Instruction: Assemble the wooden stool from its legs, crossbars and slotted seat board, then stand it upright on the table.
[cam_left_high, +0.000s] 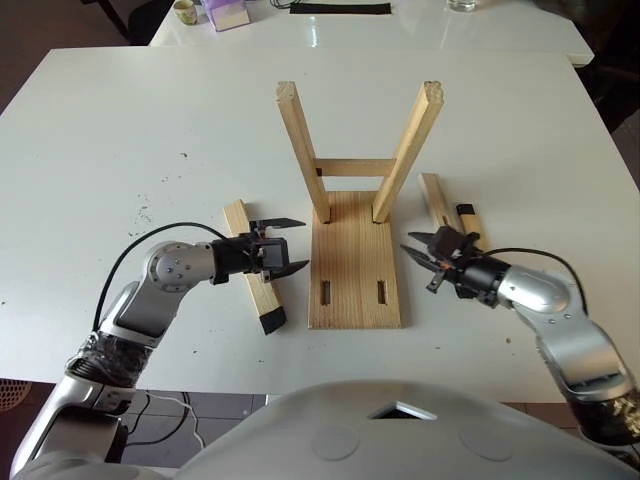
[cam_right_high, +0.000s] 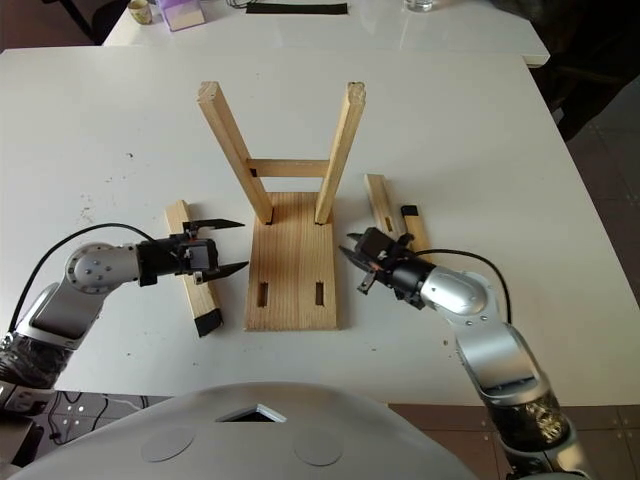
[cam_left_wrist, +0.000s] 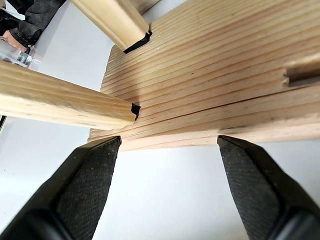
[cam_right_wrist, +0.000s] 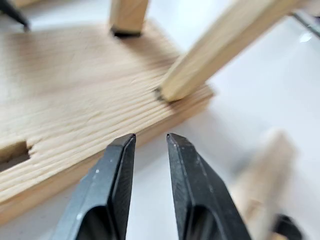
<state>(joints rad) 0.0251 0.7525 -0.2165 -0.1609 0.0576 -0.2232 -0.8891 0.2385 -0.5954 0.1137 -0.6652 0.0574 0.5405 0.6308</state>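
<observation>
The slotted seat board (cam_left_high: 355, 262) lies flat at mid-table. Two legs (cam_left_high: 300, 150) (cam_left_high: 408, 150) stand in its far slots, joined by a crossbar (cam_left_high: 355, 167). Its two near slots (cam_left_high: 327, 292) are empty. A loose leg (cam_left_high: 252, 275) lies left of the board, under my left gripper (cam_left_high: 302, 243), which is open beside the board's left edge (cam_left_wrist: 150, 140). Two more loose pieces (cam_left_high: 435, 205) lie right of the board. My right gripper (cam_left_high: 410, 243) hovers over them near the board's right edge (cam_right_wrist: 75, 100), its fingers (cam_right_wrist: 117, 170) a narrow gap apart and holding nothing.
A second white table (cam_left_high: 400, 25) stands behind, carrying a cup (cam_left_high: 185, 11), a purple box (cam_left_high: 226, 12) and a black strip (cam_left_high: 340, 8). The white work table (cam_left_high: 130, 130) has bare room on its left and far sides.
</observation>
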